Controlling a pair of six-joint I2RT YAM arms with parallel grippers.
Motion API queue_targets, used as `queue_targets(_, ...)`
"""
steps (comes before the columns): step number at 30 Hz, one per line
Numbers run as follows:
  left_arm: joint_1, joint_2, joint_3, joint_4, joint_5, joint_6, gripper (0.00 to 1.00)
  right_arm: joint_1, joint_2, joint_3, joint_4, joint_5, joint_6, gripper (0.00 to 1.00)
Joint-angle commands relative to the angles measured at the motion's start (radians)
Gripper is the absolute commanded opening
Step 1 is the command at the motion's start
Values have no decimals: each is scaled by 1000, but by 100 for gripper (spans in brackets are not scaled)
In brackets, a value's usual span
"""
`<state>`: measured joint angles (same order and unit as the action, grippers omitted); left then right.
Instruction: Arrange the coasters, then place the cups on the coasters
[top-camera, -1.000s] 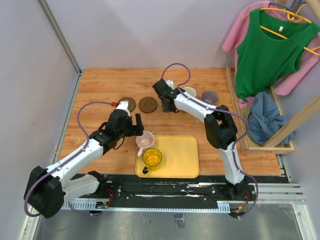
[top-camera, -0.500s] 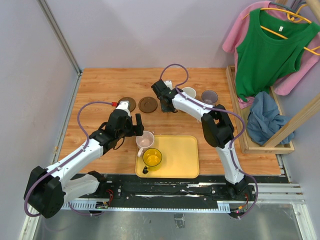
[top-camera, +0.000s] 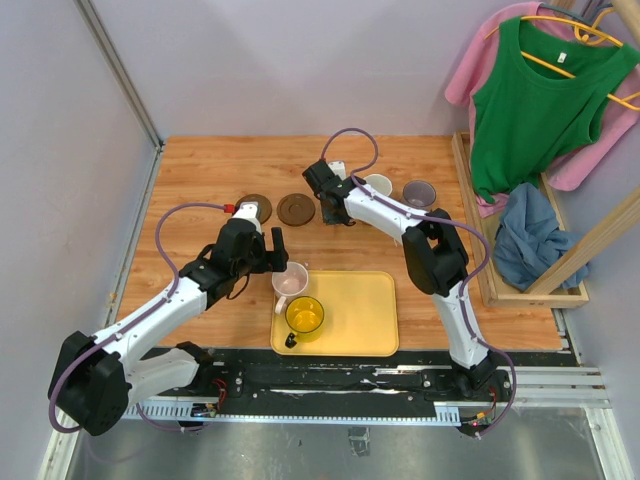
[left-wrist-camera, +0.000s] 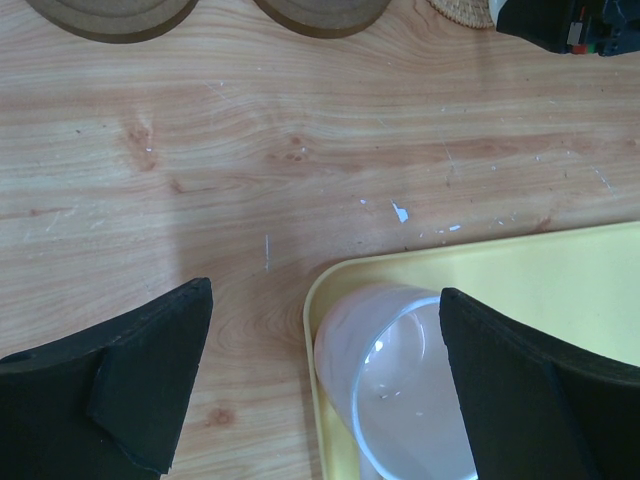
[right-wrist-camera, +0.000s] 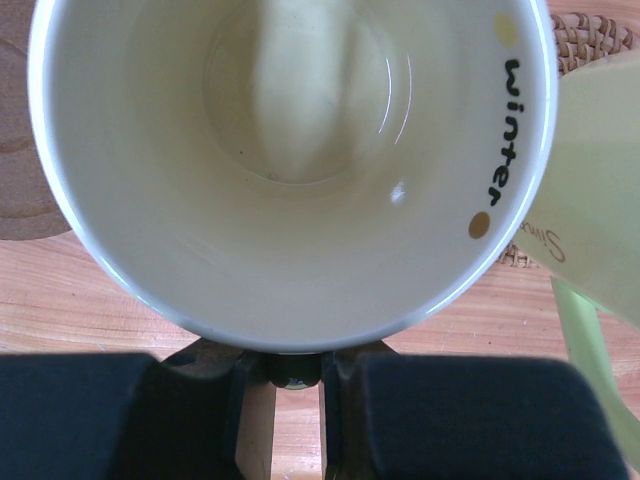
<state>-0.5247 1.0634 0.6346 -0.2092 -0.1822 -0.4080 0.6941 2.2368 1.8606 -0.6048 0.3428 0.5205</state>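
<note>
My right gripper is shut on the handle of a cream cup printed "winter", which fills the right wrist view. It sits at the back of the table, just right of two dark brown coasters. A woven tan coaster shows behind a pale green cup. My left gripper is open near a translucent pink cup standing in the corner of the yellow tray. A yellow cup stands on the tray. Whitish and grey-purple cups stand at the back.
A wooden rack with hanging green and pink clothes and a blue cloth borders the table's right side. Grey walls close in the left and the back. The arm bases sit on a rail along the near edge.
The right gripper with the cream cup shifted slightly left, then held still. The left arm has not moved.
</note>
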Motion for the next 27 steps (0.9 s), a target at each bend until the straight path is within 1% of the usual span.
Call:
queue_targets(1, 9, 4, 4, 34, 8, 4, 100, -10, -50, -13, 2, 43, 25, 1)
queue_targets(9, 9, 2, 1, 36, 12, -1, 99, -6, -66, -13, -12, 27, 27, 1)
queue_targets(21, 9, 3, -9, 41, 23, -13, 99, 0, -103, -9, -15, 60, 7, 1)
queue_targets(27, 9, -2, -10, 40, 24, -19, 99, 0, -101, -11, -15, 33, 12, 1)
